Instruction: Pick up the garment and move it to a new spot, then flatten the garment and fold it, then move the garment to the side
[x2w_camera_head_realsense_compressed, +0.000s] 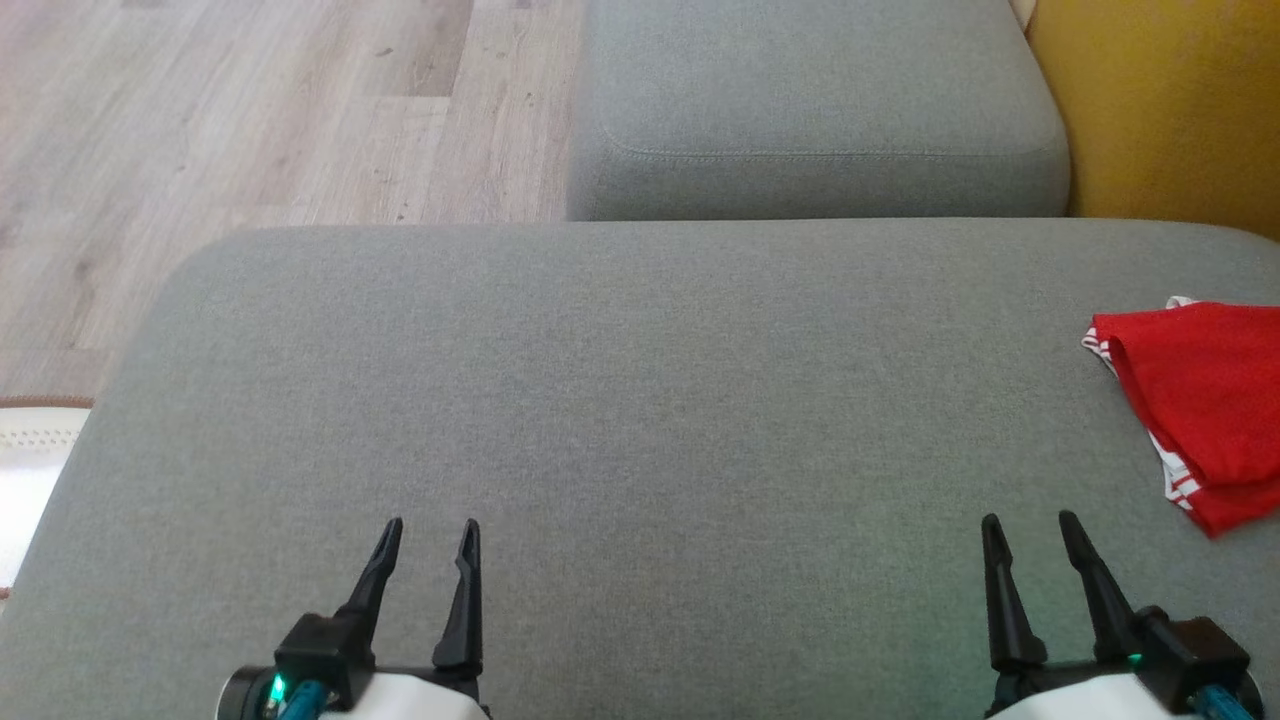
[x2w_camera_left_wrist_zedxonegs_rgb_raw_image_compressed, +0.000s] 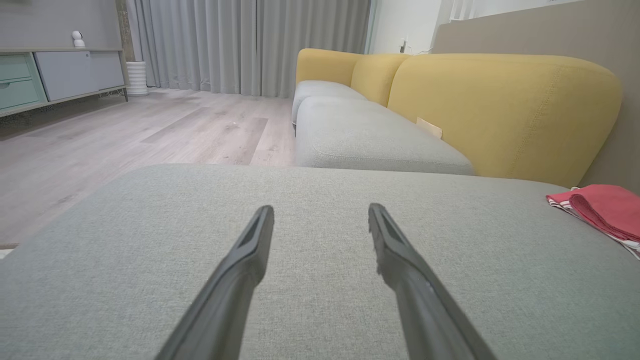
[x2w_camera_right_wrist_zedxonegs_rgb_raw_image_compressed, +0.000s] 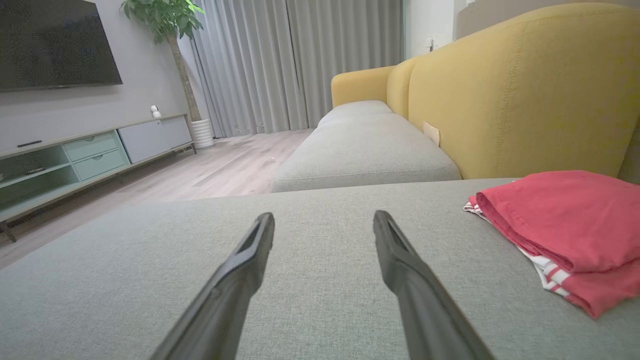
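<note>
The red garment (x2w_camera_head_realsense_compressed: 1195, 420) lies folded at the right edge of the grey sofa seat (x2w_camera_head_realsense_compressed: 600, 400), near the yellow backrest (x2w_camera_head_realsense_compressed: 1160, 100), with a striped under-layer peeking out. The left gripper (x2w_camera_head_realsense_compressed: 432, 523) and right gripper (x2w_camera_head_realsense_compressed: 1029, 517) hover at the near edge, jaws spread and empty, apart from the garment. The likely risk is the loose top layer — any further nudge could drag it alone and undo the fold.

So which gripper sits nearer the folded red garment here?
Right. The right gripper is open just short of the folded red garment, which lies ahead and to its right. The left gripper is open far across the grey cushion.
</note>
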